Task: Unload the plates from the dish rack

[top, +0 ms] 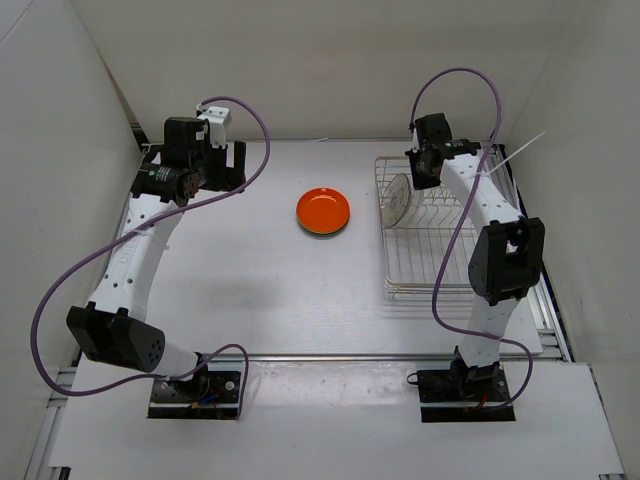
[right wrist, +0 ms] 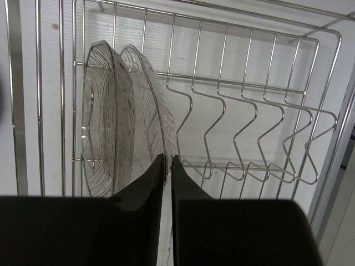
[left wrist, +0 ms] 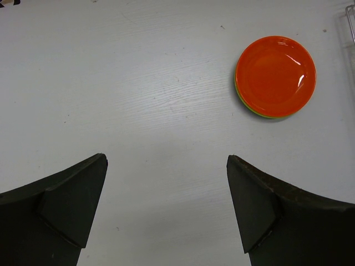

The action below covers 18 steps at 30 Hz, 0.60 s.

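Observation:
Two clear plates (right wrist: 102, 111) (right wrist: 147, 105) stand upright side by side in the back left slots of the dish rack (right wrist: 233, 83); from above they show as one pale disc (top: 398, 198). My right gripper (right wrist: 167, 158) (top: 418, 175) is shut on the rim of the right-hand clear plate, one finger on each face. An orange plate (left wrist: 275, 76) (top: 323, 210) lies on the table stacked on a yellow-green plate (left wrist: 244, 102), of which only the edge shows. My left gripper (left wrist: 166, 158) (top: 228, 165) hangs open over bare table, left of that stack.
The wire rack (top: 386, 250) sits at the table's right side, close to the right wall; its other slots hold nothing. Purple cables loop over both arms. Walls close in at the back and sides.

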Available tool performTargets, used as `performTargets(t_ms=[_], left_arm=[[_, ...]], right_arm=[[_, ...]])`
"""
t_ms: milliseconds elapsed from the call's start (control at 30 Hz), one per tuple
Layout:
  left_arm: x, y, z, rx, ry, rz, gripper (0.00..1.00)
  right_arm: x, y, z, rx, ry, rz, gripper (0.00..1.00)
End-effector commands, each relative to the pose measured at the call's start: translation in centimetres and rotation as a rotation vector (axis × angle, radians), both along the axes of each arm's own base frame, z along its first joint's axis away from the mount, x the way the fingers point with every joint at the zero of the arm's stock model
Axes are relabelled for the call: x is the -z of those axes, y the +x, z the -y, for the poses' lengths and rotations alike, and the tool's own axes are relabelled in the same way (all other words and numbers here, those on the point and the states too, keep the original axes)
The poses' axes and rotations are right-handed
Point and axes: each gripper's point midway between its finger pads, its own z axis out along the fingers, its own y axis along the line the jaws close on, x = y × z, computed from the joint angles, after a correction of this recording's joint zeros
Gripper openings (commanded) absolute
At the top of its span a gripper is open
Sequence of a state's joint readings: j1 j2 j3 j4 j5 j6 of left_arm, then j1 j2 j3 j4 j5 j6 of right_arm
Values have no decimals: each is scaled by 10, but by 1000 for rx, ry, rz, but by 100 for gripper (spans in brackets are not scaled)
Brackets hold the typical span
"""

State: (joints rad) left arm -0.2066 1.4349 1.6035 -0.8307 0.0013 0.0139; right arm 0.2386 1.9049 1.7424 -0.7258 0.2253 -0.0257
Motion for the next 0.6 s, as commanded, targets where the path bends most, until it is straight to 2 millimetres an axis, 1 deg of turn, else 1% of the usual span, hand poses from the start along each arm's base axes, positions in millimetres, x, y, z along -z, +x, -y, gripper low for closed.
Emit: performTargets(t_ms=[0, 33, 67, 100, 133, 167, 200, 267, 300, 333, 367, 400, 433, 533, 567], left_arm=[[-21, 1, 3, 9, -28, 51, 100], [-21, 1, 3, 9, -28, 51, 100], [-25, 1, 3, 9, -30, 60, 100], [-25, 1, 3, 9, -30, 60, 100], [-25, 1, 3, 9, -30, 60, 100], [-25, 1, 3, 9, -30, 60, 100], [-23, 0, 3, 9, -28, 52, 100], [-23, 0, 3, 9, -28, 51, 100], [-23, 0, 3, 9, -28, 51, 100], [-23, 0, 3, 9, -28, 51, 100], [-23, 0, 3, 9, -28, 51, 100], [-23, 0, 3, 9, -28, 51, 100], [-23, 0, 3, 9, -28, 51, 100], [-23, 0, 3, 9, -28, 51, 100], [-28, 0, 3, 9, -30, 62, 100]], right_arm=[[-25, 4, -4, 7, -10, 46, 0], [-25, 1, -3, 13, -35, 40, 0], [-38, 5, -4, 13, -25, 74, 0], [-40, 2, -1, 22, -40, 67, 0], [-46, 5, 0, 28, -43, 82, 0], [-49, 4, 6, 41, -74, 85, 0], [-54, 4, 5, 33, -92, 92, 0], [-59, 4, 10, 43, -118, 99, 0], [-64, 5, 7, 44, -127, 114, 0], [-65, 3, 14, 56, -163, 111, 0], [-70, 2, 15, 58, -189, 125, 0], [-72, 2, 19, 72, -207, 129, 0], [-77, 0, 19, 61, -226, 139, 0], [-92, -2, 25, 76, -272, 177, 0], [-97, -4, 22, 75, -279, 190, 0]])
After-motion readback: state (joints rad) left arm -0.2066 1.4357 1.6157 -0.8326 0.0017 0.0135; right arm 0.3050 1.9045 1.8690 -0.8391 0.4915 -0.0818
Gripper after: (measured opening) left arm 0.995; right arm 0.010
